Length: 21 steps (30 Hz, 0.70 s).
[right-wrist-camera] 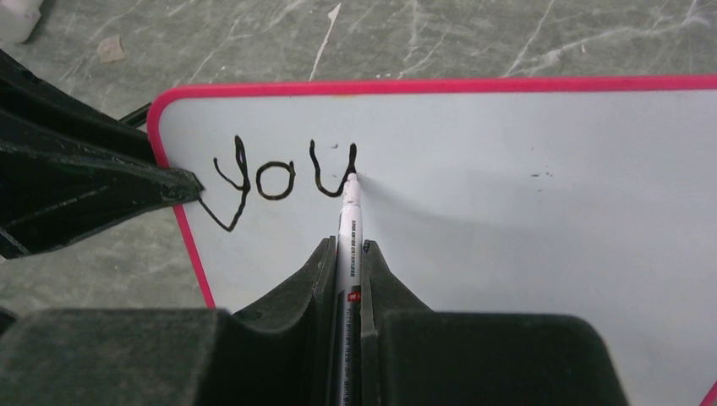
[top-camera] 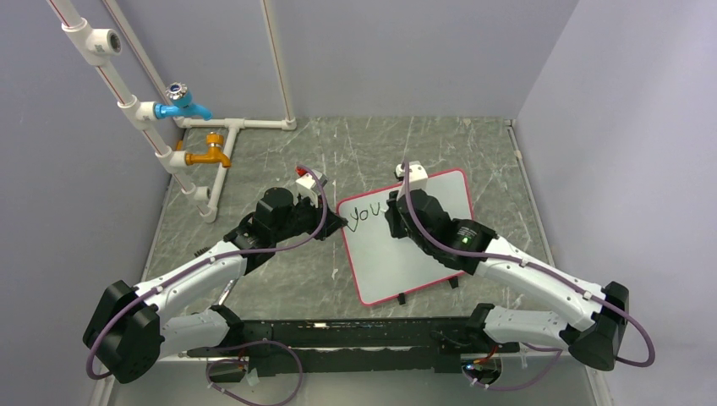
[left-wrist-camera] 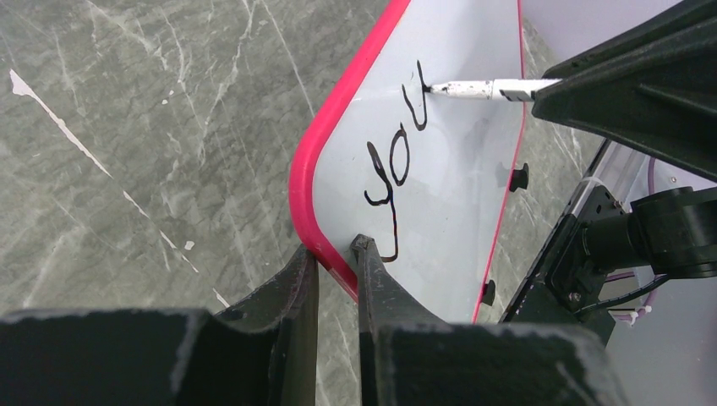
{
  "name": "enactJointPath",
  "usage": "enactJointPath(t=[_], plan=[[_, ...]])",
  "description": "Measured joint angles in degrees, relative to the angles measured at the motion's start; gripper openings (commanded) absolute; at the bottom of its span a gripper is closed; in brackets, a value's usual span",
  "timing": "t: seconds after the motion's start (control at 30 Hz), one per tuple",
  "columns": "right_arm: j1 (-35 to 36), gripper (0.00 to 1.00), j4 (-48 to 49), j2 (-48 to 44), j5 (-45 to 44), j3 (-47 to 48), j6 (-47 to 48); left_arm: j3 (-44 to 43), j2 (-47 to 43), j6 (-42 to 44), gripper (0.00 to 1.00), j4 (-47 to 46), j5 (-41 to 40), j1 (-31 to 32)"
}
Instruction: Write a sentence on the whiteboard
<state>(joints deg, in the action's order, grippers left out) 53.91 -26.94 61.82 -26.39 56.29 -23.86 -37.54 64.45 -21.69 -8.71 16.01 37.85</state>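
The whiteboard (top-camera: 397, 262) lies flat on the bench (top-camera: 279, 161), long side running left to right; it reads "you"; my left hand (left-wrist-camera: 334, 254) pinches its rim; my right hand (right-wrist-camera: 347, 245) grips a marker (right-wrist-camera: 349, 220) at the "u".

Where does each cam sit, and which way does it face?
Top external: above and behind the arm bases, looking down on the table, both arms and the whiteboard.
Left wrist: on the left arm, looking along the left claw, shut on the whiteboard's red rim.
Right wrist: on the right arm, looking along the right claw, shut on the marker.
Shared: all three show the written "you"; each wrist view catches the other claw.
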Motion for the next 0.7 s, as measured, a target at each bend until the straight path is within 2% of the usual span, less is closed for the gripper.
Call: enactJointPath(t=[0.43, 0.7], plan=[[0.0, 0.0, -0.26, -2.4, 1.49, -2.8, -1.33, -0.11, 0.0, 0.0, 0.0, 0.42, -0.5, 0.02], [0.0, 0.0, -4.33, -3.43, 0.5, -2.1, -1.44, -0.55, 0.0, 0.46, 0.0, 0.68, -0.79, 0.09]])
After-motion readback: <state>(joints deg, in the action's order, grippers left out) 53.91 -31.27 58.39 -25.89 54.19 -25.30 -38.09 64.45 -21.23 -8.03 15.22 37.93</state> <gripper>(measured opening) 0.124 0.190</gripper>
